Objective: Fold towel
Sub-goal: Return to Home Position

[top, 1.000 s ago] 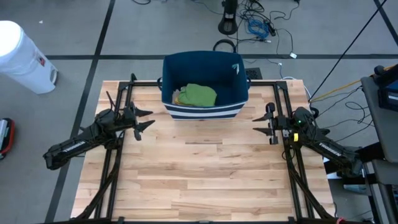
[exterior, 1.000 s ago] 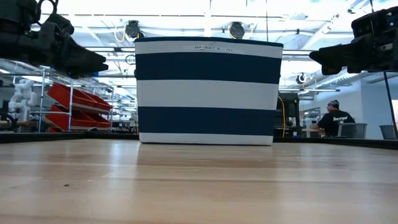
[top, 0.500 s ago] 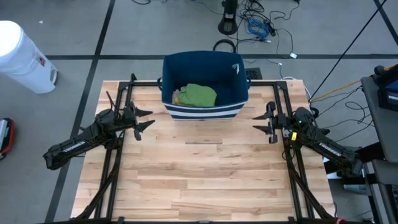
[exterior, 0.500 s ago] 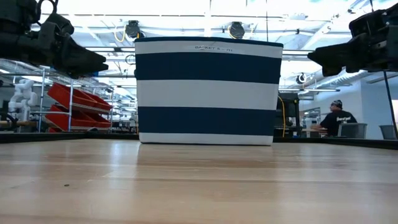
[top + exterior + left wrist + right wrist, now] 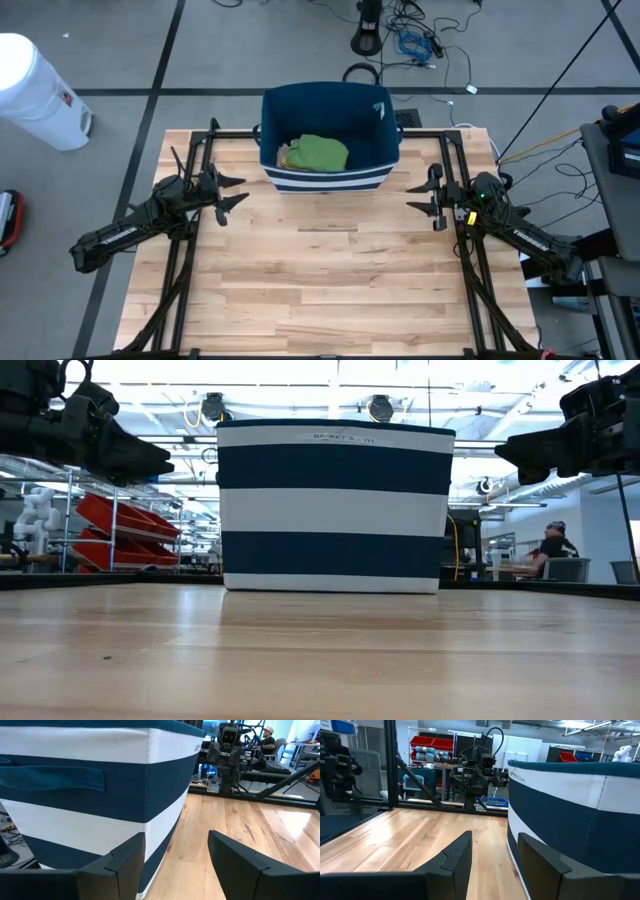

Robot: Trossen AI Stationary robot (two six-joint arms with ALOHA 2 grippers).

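Observation:
A green towel [image 5: 320,153] lies crumpled inside a navy-and-white striped basket [image 5: 325,181] that stands on its base at the table's far middle. My left gripper [image 5: 232,192] hovers open above the table, left of the basket, pointing level toward it; the basket's striped wall [image 5: 75,800] fills the left half of its wrist view. My right gripper [image 5: 421,200] hovers open to the basket's right, also level, with nothing between its fingers [image 5: 455,857]. In the low view the basket [image 5: 335,505] hides the towel.
A pale cloth [image 5: 287,156] lies next to the towel in the basket. Bare wooden table [image 5: 320,270] stretches from the basket to the near edge. Black frame rails [image 5: 190,250] run along both sides. A white bin [image 5: 35,90] stands on the floor at the far left.

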